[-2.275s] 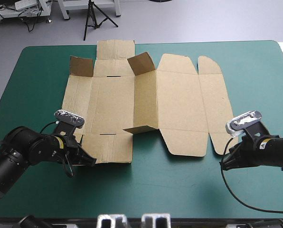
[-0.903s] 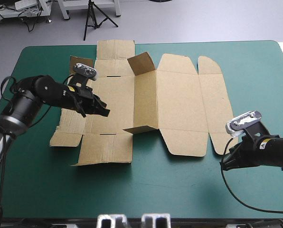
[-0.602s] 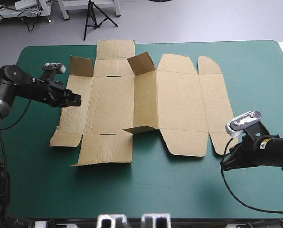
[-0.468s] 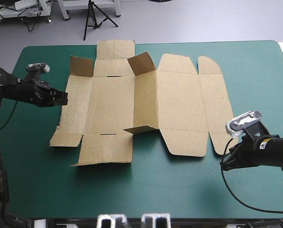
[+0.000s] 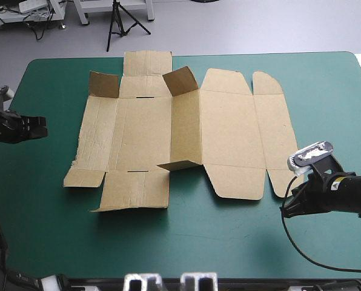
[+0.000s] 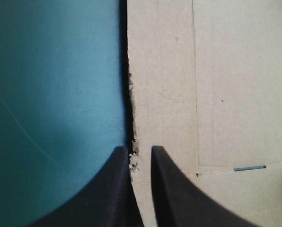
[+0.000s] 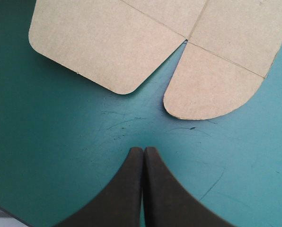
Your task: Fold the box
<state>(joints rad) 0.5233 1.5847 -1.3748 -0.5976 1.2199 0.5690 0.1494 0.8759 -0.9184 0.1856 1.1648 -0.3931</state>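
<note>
The brown box [image 5: 186,133] lies spread on the teal-green cover as a cut sheet. Its far-left flap [image 5: 103,83], a middle flap [image 5: 180,79] and a small near flap [image 5: 179,163] stand raised. My left gripper [image 5: 42,127] hovers near the table's left edge, apart from the box. In the left wrist view its fingers [image 6: 137,150] stand a narrow gap apart, holding nothing, with the box's ragged left edge [image 6: 131,94] ahead. My right gripper [image 5: 285,210] hovers shut above the cover. The box's two rounded near-right flaps [image 7: 108,42] lie just ahead of the right gripper [image 7: 143,149].
The table's left edge [image 5: 2,139] runs close beside my left gripper. A wide strip of teal-green cover [image 5: 186,242] lies between the box and the table's front edge.
My left arm swung from the box's near-left corner across its left panels and out to the table's left edge. The near-left flap now lies flat outward. The right arm stayed still.
</note>
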